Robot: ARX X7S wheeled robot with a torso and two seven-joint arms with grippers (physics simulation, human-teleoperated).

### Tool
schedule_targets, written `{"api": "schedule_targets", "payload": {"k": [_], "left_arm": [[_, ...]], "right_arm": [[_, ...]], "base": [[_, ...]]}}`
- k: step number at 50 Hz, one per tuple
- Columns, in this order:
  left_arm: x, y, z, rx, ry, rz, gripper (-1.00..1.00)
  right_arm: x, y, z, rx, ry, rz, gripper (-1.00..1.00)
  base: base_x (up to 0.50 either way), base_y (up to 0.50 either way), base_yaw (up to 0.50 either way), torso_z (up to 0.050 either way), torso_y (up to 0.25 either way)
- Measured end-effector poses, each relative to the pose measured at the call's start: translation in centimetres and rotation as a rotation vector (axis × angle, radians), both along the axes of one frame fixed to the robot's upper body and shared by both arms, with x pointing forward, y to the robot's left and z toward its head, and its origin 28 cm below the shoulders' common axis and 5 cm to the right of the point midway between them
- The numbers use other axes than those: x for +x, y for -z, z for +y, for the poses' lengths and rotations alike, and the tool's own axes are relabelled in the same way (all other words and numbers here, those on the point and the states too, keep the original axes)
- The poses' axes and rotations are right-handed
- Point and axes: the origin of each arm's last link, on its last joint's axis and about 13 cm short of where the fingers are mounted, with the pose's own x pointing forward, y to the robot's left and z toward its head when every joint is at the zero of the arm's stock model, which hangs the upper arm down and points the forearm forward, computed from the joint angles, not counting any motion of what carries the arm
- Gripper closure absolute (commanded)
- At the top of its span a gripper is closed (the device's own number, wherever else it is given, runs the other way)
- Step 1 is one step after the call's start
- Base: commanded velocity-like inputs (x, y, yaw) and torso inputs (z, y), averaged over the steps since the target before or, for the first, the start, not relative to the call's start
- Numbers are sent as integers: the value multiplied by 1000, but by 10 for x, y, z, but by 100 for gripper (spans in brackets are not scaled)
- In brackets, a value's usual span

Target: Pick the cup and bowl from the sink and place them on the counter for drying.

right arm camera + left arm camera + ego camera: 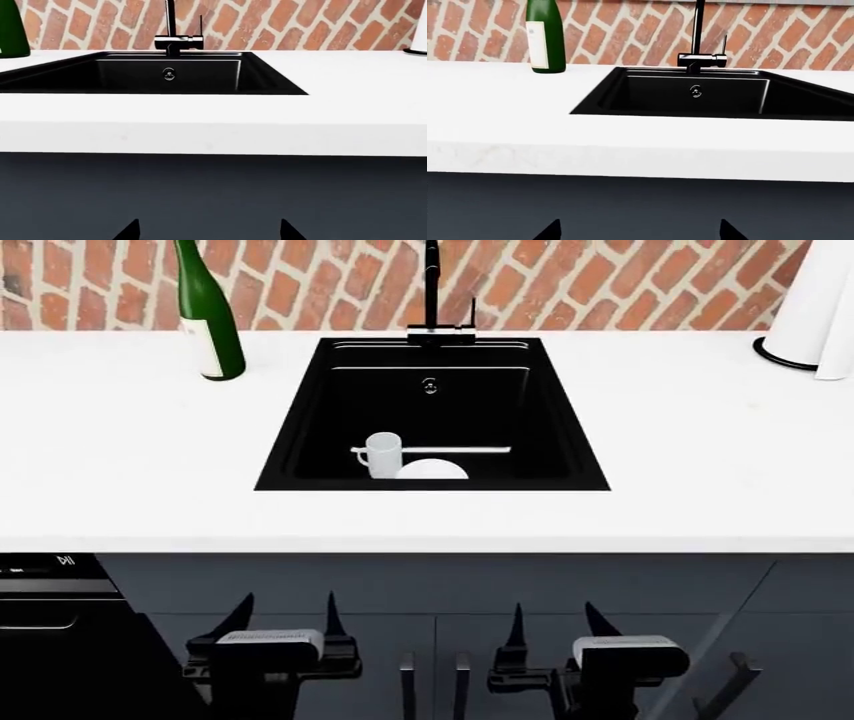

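In the head view the white cup stands in the black sink near its front wall, handle to the left. The white bowl lies just right of it, partly hidden by the sink's front rim. The white counter surrounds the sink. My left gripper and right gripper are both open and empty, held low in front of the dark cabinets, below the counter edge. In the wrist views the sink shows but the cup and bowl are hidden; only my fingertips show.
A green bottle stands on the counter left of the sink, also in the left wrist view. A black faucet rises behind the sink. A white paper roll stands at the back right. A dark appliance is at lower left.
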Motion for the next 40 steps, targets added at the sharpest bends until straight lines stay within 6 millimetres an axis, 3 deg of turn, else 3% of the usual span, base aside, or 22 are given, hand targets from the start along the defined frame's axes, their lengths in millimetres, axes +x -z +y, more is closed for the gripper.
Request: {"api": "schedule_targets", "payload": {"k": [24,31,40], "left_arm": [[-3,-5,3,12,-15,-7,-100],[-2,-24,3,13,5,-1,-100],[1,-66,5,-12,25,14,-100]], "right_arm": [[1,-3,-1,17,3,7,-100],[7,-20,-7,-9,5,24,-100],[9,-64,-19,5,11,30,-100]], "base": [[0,0,0,0,0],[0,0,0,0,0],[0,0,0,0,0]]}}
